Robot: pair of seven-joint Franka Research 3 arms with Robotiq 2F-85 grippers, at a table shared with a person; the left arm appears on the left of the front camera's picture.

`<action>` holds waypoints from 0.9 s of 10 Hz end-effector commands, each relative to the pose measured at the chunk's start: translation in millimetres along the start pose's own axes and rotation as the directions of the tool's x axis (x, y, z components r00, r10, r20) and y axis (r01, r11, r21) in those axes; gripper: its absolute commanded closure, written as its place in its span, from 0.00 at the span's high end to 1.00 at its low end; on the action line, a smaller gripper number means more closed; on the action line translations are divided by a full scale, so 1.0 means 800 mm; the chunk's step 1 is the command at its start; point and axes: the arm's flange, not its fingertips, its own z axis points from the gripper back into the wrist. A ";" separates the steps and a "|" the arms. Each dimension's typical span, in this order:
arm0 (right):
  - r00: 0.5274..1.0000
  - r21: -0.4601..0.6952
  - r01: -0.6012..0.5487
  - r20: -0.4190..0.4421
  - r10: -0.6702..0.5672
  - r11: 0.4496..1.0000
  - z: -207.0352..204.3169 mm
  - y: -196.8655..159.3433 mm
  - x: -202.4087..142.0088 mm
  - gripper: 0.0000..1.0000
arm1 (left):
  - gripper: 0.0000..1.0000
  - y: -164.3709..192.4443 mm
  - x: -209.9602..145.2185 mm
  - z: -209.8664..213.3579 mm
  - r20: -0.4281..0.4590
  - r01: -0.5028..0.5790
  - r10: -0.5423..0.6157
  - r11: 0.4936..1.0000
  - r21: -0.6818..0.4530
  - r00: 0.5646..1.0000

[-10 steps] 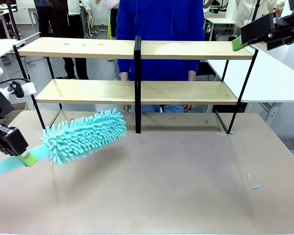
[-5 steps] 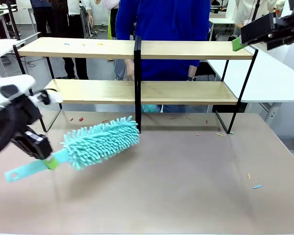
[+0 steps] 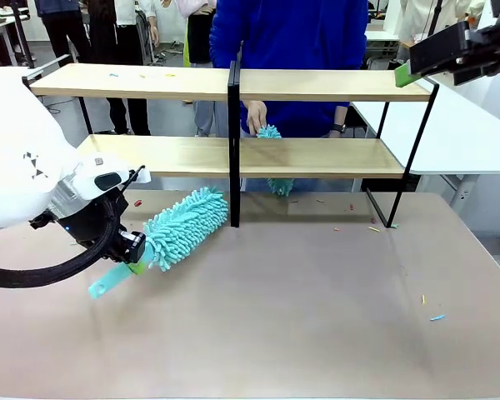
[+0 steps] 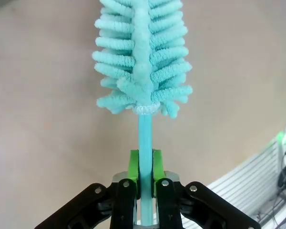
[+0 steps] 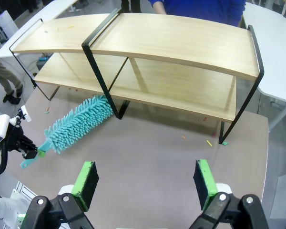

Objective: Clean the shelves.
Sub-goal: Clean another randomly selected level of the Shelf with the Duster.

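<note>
The duster is clamped by the handle in the left pincer, head angled to 2 o'clock toward the shelves, presumably for sweeping; the right pincer is held apart.

A: What can't you read?
B: Up front my left arm covers part of the left end of the shelves. Left wrist: duster tip runs off the top, handle end buried under the left gripper. Right wrist: right gripper body cut by the bottom edge.
A: Person?
B: Cut off at the top edge. Their hand has a second duster; lower board hides its middle.
A: Litter?
B: Coloured specks on the tabletop, too small for me to name.
</note>
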 end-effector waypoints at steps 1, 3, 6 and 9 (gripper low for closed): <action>1.000 0.004 0.005 0.002 -0.005 1.000 0.000 -0.001 0.001 1.00 | 0.13 0.013 -0.018 -0.012 -0.008 -0.064 0.064 0.998 -0.004 0.998; 1.000 0.004 0.005 0.002 -0.005 1.000 0.000 -0.001 0.001 1.00 | 0.13 0.003 0.001 -0.030 0.022 -0.114 0.115 0.993 -0.037 0.993; 1.000 0.004 0.005 0.002 -0.005 1.000 0.000 -0.001 0.001 1.00 | 0.13 -0.014 0.040 -0.066 0.172 -0.204 0.204 0.979 -0.021 0.964; 1.000 0.004 0.005 0.002 -0.005 1.000 0.000 -0.001 0.001 1.00 | 0.13 -0.004 0.051 -0.079 0.225 -0.320 0.297 0.944 0.077 0.928</action>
